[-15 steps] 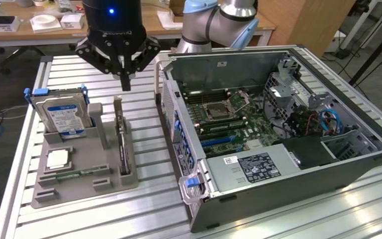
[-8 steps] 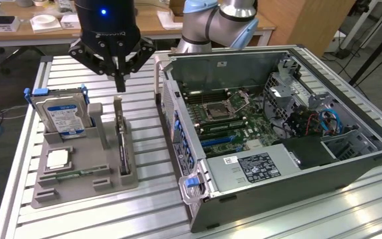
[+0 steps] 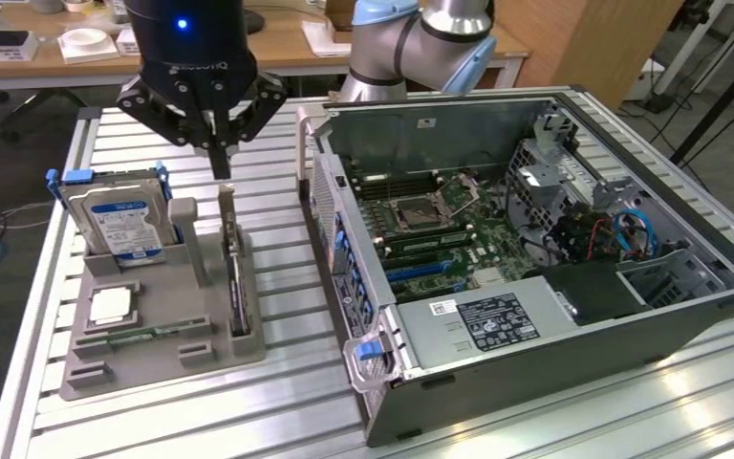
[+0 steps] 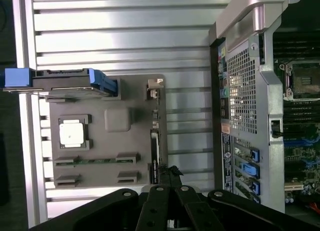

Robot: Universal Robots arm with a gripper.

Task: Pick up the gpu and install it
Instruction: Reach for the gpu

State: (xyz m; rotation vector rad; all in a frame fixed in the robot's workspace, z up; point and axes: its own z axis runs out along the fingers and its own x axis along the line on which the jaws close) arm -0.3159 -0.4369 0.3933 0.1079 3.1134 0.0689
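Note:
The gpu (image 3: 230,273) is a thin dark card standing on edge in a slot of the grey holder (image 3: 150,359), on the side facing the computer case. In the wrist view the gpu (image 4: 154,143) shows edge-on, its silver bracket end (image 4: 154,88) by the hard drive's row. My black gripper (image 3: 223,170) hangs above the card, apart from it, fingers pressed together and pointing down with nothing between them. In the wrist view, the gripper (image 4: 170,173) sits close beside the card's other end.
The holder also carries an upright hard drive with blue rails (image 3: 116,222), a processor chip (image 3: 111,306) and a green memory stick (image 3: 150,334). The open computer case (image 3: 341,220) lies at the exterior view's right, motherboard (image 3: 438,229) exposed. All rest on a slatted aluminium table (image 3: 278,402).

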